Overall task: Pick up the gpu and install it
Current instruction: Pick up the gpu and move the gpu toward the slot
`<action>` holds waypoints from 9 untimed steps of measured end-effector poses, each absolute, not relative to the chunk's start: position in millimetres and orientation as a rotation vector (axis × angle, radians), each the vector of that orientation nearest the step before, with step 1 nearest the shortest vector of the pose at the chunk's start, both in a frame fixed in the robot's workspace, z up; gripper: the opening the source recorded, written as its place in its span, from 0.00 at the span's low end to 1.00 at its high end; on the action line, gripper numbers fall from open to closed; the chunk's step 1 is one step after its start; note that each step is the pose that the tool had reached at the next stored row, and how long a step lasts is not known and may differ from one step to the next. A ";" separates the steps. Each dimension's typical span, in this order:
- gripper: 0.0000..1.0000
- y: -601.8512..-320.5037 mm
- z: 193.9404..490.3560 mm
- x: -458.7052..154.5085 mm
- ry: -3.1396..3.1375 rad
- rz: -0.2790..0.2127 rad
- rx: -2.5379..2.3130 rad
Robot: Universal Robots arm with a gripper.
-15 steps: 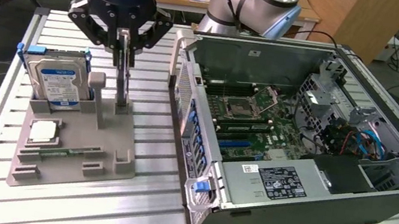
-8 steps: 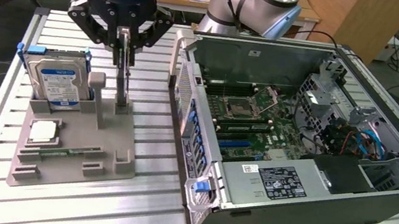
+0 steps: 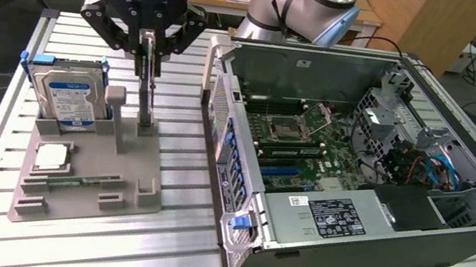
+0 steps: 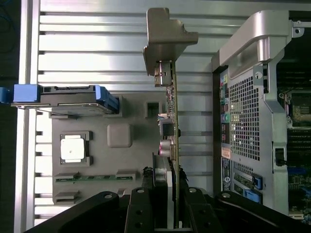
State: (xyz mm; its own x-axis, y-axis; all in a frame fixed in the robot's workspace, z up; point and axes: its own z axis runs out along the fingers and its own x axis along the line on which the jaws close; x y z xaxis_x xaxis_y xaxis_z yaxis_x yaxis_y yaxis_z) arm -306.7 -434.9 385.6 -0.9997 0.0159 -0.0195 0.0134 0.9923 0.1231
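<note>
Gpu [image 3: 145, 100] [image 4: 172, 107]: one card is seen upright on edge in the one grey holder [image 3: 130, 173], to the exterior view's left of the one open computer case [image 3: 457, 214]. Its upper edge is clamped from both sides by the one gripper [image 3: 149, 50] [image 4: 171, 178]. One hard drive [image 3: 70, 94] is stood in the holder's far-left corner.

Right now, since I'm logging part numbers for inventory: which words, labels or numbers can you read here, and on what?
Nothing is legible enough to quote.
Blue label on the hard drive: print too small to read.
Black-and-white label on the power supply: too small to read.
Stickers on the computer case, back panel: blurred, unreadable.
gpu: no print I can make out.
</note>
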 end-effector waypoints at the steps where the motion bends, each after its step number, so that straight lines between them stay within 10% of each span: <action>1: 0.28 -434.9 386.0 -306.8 3.115 0.192 0.023; 9: 0.28 -434.9 388.3 -306.7 3.115 0.192 0.022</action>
State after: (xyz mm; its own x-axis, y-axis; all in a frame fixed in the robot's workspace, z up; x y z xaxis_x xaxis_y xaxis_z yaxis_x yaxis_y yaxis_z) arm -306.7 -434.9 388.3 -0.9997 0.0154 -0.0194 0.0129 0.9923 0.1231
